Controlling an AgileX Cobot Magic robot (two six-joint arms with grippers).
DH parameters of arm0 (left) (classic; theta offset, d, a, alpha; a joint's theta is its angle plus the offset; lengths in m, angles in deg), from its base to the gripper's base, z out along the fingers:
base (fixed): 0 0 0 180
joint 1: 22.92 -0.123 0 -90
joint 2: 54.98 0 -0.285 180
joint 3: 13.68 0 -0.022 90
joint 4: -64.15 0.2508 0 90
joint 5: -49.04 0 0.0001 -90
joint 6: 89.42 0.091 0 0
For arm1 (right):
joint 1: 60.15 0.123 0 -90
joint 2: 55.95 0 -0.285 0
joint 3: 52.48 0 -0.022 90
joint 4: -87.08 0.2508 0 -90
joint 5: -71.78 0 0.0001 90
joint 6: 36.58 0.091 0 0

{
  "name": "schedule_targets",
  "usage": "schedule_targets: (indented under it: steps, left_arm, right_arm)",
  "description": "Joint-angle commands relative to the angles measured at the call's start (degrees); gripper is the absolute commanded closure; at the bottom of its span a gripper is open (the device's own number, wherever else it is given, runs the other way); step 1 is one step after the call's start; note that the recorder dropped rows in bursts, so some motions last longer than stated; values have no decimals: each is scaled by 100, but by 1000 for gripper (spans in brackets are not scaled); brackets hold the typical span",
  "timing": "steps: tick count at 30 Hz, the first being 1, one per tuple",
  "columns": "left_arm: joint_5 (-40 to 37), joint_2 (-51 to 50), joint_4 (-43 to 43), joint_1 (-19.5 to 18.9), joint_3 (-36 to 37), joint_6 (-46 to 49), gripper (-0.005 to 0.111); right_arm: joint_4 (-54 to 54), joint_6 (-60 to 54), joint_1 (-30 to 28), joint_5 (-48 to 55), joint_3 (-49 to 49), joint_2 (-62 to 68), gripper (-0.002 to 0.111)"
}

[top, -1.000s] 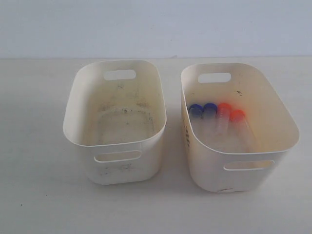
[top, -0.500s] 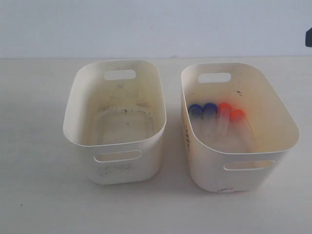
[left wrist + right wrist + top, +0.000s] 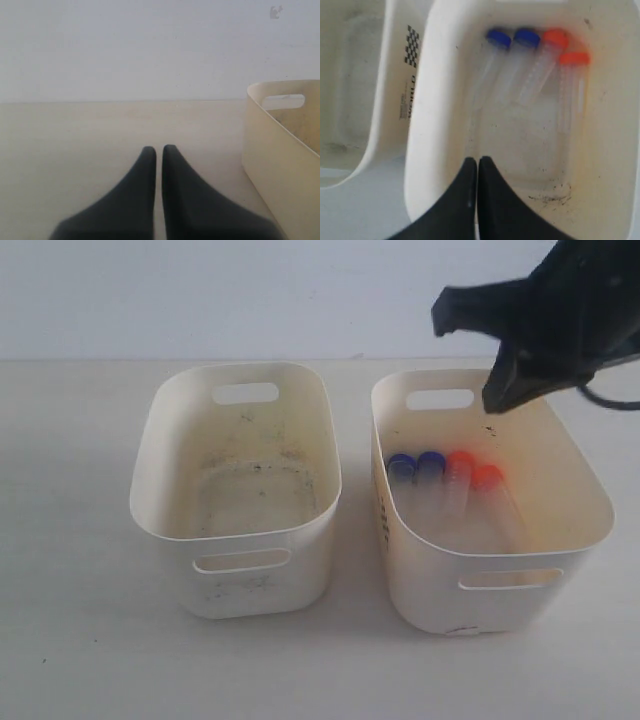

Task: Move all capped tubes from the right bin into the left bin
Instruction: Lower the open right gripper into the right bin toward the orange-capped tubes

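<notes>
Two blue-capped tubes (image 3: pixel 416 464) and two orange-red-capped tubes (image 3: pixel 474 470) lie side by side on the floor of the right bin (image 3: pixel 430 590). The left bin (image 3: pixel 250 590) holds nothing but dark scuffs. My right gripper (image 3: pixel 497 402) hangs shut above the back of the right bin, empty. Its wrist view looks down on the blue caps (image 3: pixel 512 36), the orange-red caps (image 3: pixel 565 47) and the shut right gripper (image 3: pixel 477 161). My left gripper (image 3: pixel 159 149) is shut and empty over bare table beside a bin (image 3: pixel 277 150). It is out of the exterior view.
The right bin's outer side carries a black checkered print (image 3: pixel 412 45), facing the left bin (image 3: pixel 375 145). The two bins stand close together with a narrow gap between them. Pale table surface (image 3: pixel 80 640) surrounds both.
My right arm has come into the exterior view from the upper right and now hangs over the back of the right bin. Bins and tubes have not moved.
</notes>
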Motion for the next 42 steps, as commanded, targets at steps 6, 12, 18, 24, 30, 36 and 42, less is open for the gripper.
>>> schedule_targets:
  steps: [6,12,18,24,30,36,42]
  left_arm:
    - [42,-20,-19,41,-12,-24,103]
    - [42,-20,-19,41,-12,-24,103]
    - [42,-20,-19,41,-12,-24,103]
    - [42,-20,-19,41,-12,-24,103]
    - [42,-20,-19,41,-12,-24,103]
    - [42,-20,-19,41,-12,-24,103]
    - [42,-20,-19,41,-12,-24,103]
  right_arm:
    - [-163,955,19,-290,-33,1149,107]
    - [-137,972,6,-598,-33,1465,107]
    - [-161,791,5,-950,-33,1680,107]
    - [-446,643,5,-918,-33,1902,106]
    - [-426,643,5,-1034,-222,2013,73]
    - [-438,643,5,-1238,-254,2037,68]
    - [-528,643,5,-1302,-254,2045,88]
